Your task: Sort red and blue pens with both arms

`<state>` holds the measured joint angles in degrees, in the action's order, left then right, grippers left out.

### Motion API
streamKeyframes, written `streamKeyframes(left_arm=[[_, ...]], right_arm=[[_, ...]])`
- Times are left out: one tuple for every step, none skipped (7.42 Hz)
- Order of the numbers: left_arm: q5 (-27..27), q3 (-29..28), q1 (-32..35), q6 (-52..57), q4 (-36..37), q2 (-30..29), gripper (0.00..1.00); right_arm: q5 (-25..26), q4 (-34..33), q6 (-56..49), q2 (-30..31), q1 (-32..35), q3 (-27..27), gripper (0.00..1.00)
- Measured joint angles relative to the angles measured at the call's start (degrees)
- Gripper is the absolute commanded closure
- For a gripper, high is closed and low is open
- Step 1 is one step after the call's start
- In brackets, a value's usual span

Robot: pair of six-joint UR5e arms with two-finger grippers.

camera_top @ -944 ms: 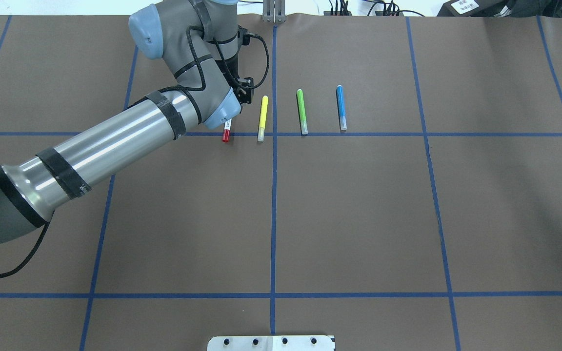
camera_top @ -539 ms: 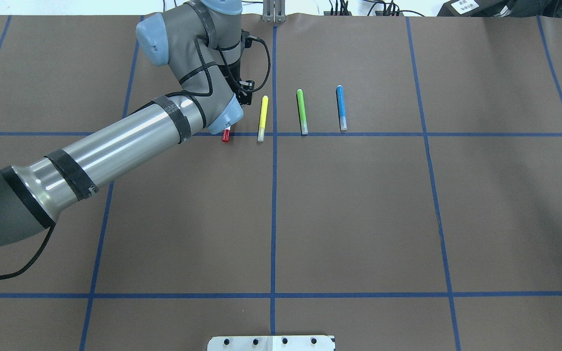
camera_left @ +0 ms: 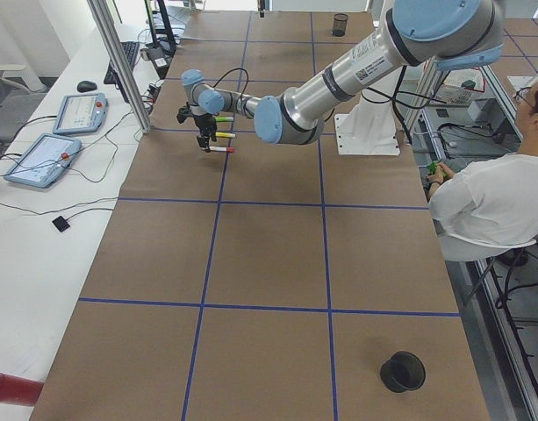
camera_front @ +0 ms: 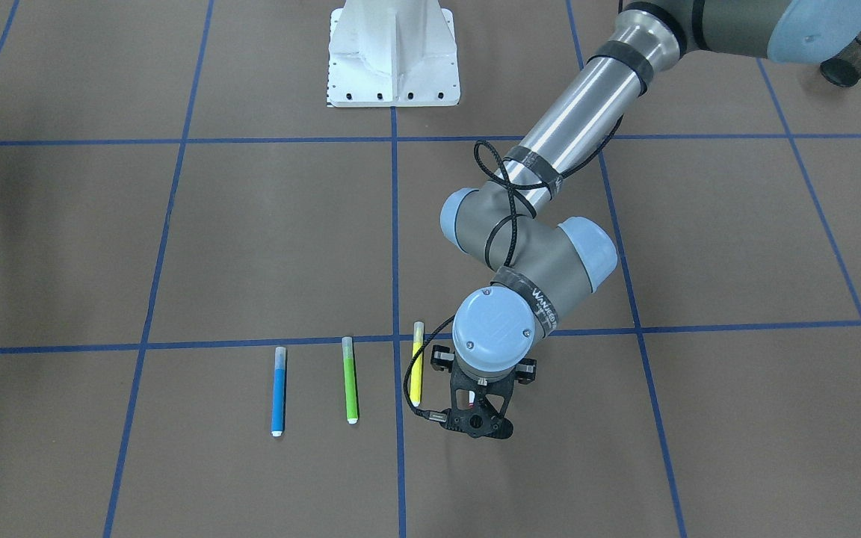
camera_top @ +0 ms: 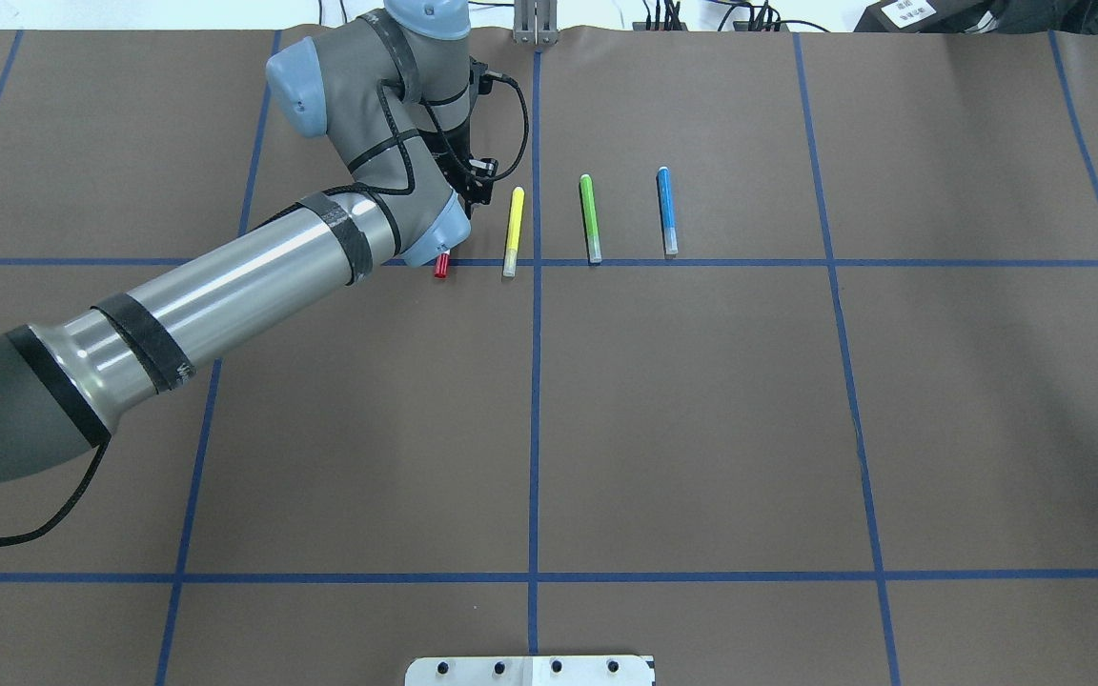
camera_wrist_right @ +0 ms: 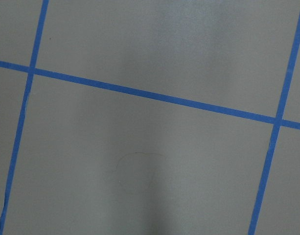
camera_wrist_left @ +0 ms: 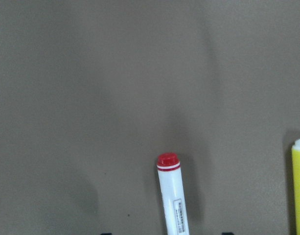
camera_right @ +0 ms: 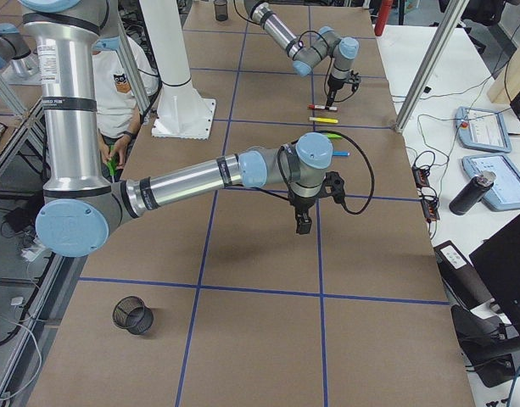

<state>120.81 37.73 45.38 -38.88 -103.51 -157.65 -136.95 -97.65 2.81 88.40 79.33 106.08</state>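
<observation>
- The red pen [camera_wrist_left: 172,196], white-barrelled with a red end, lies flat on the brown counter [camera_top: 701,429]. Its red cap pokes out from under my left arm [camera_top: 225,286], beside a blue tape line [camera_top: 797,262].
- My left pincer [camera_front: 481,427] points down over that pen. My wrist view shows slivers of two dark fingertips [camera_wrist_left: 227,233] well apart with the barrel between them, so it is spread and pinches nothing.
- The yellow pen [camera_top: 514,232] lies just beside the red one, then the green pen [camera_top: 590,218], then the blue pen [camera_top: 666,211], all roughly parallel in one row.
- My right pincer [camera_right: 303,223] hangs over taped counter. I cannot tell whether it is spread or pressed together.
</observation>
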Motion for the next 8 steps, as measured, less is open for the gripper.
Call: streamKeyframes(left_arm=[[-0.03,-0.48,-0.03,-0.66,-0.96,-0.10,0.24],[-0.07,-0.78,-0.12,-1.20,-1.67,-0.13,0.32],[-0.09,-0.97,-0.19,-1.63,-2.19,-0.14,0.41],[-0.09,-1.14,-0.34,-2.35,-2.66,-0.16,0.43],[-0.30,-1.23,-0.55,-2.95,-3.00,-0.15,0.45],[-0.71,-1.29,-0.73,-3.25,-3.27,-0.13,0.45],[-0.95,-1.32,-0.84,-3.40,-3.39,-0.12,0.46],[-1.05,-1.34,-0.87,-3.45,-3.43,-0.12,0.49]], right_arm=[[0.01,0.00,0.00,0.01,-0.09,-0.06,0.00],[0.01,0.00,0.00,0.02,-0.17,-0.17,0.00],[0.01,0.00,0.00,0.02,-0.19,-0.28,0.00],[0.01,0.00,0.02,0.02,-0.30,-0.31,0.00],[0.01,0.00,0.06,0.02,-0.42,-0.34,0.00],[0.02,0.00,0.06,0.02,-0.49,-0.35,0.00],[0.20,0.00,0.05,0.02,-0.51,-0.35,0.00],[0.55,0.00,0.07,0.02,-0.53,-0.34,0.00]])
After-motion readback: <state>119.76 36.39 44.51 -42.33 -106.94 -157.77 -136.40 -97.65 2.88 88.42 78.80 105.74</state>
